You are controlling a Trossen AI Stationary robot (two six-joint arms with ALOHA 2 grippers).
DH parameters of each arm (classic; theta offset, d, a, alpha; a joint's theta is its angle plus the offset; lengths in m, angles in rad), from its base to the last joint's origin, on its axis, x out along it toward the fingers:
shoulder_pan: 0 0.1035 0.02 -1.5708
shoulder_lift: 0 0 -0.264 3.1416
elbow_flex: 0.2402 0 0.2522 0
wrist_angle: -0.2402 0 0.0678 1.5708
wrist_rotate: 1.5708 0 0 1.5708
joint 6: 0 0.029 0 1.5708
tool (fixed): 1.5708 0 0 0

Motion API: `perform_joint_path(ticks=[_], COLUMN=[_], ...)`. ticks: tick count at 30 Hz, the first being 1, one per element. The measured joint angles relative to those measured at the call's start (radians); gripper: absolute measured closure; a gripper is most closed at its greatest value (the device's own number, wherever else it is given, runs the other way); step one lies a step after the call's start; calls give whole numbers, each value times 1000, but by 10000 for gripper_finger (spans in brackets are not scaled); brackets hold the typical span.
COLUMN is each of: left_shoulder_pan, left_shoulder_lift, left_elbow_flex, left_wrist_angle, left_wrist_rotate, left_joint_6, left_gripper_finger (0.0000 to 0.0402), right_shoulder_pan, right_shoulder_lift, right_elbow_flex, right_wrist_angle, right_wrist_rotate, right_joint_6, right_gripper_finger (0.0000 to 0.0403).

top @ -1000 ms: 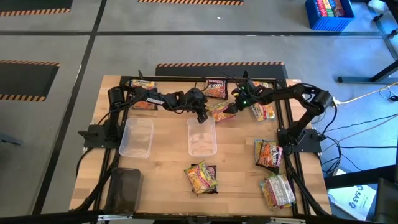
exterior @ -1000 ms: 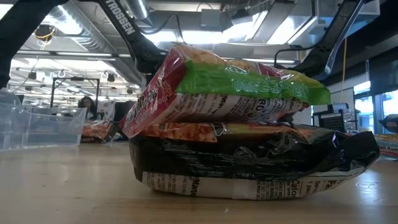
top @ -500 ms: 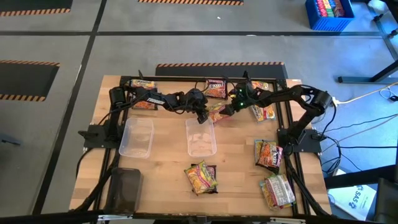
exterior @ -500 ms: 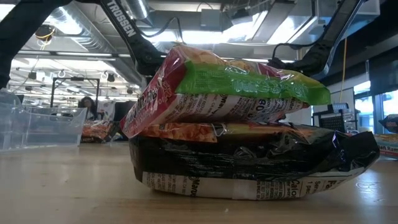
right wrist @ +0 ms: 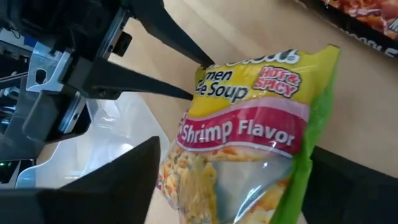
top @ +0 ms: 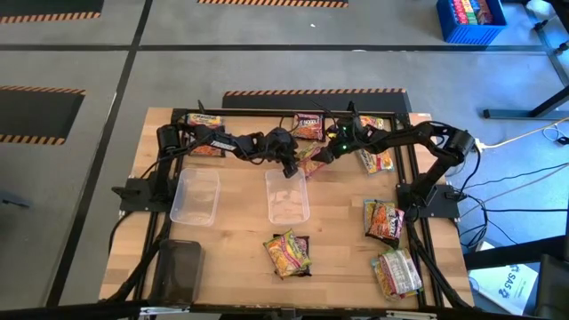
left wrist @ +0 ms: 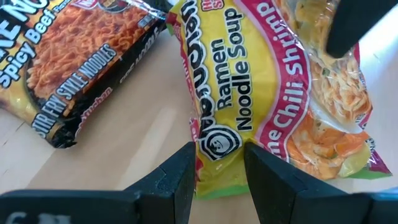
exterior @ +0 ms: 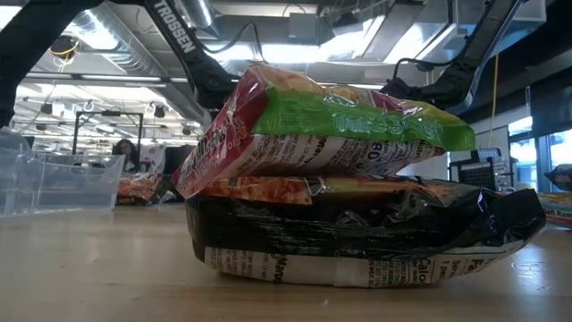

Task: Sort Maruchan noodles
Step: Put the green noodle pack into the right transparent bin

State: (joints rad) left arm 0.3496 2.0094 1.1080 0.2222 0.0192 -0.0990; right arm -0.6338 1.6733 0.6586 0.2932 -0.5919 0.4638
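Lime chili shrimp packet [left wrist: 273, 93]: yellow, pink and green crinkly wrapper with a clear window showing noodles, held above the tabletop just beyond the far end of the middle clear tray [top: 288, 197], pinched at one end by the left jaws, the right jaws still open around the other. Black spicy beef packet [left wrist: 74, 62]: flat, just beside it. Stacked pair [top: 287, 253] (a green-and-red packet tilted on top of a black one): near side of that tray. Two piles of packets [top: 384, 220] [top: 396, 272]: well to the tray's right. Packets at the far edge: left, middle and right.
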Motion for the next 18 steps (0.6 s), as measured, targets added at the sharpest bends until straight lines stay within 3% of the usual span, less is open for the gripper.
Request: perform_joint_path(ticks=[11,18], left_shoulder_pan=[0,0], left_shoulder_lift=[0,0], left_elbow_flex=[0,0], left_wrist_angle=[25,27], left_wrist_rotate=[1,2], left_joint_6=[4,4], left_gripper_finger=[271,271], right_shoulder_pan=[-1,-2], right_shoulder_lift=[-3,-4], right_elbow_flex=[3,3], right_wrist_angle=[2,2], right_wrist_rotate=[42,44], right_joint_6=[-30,-42], right_gripper_finger=[264,271])
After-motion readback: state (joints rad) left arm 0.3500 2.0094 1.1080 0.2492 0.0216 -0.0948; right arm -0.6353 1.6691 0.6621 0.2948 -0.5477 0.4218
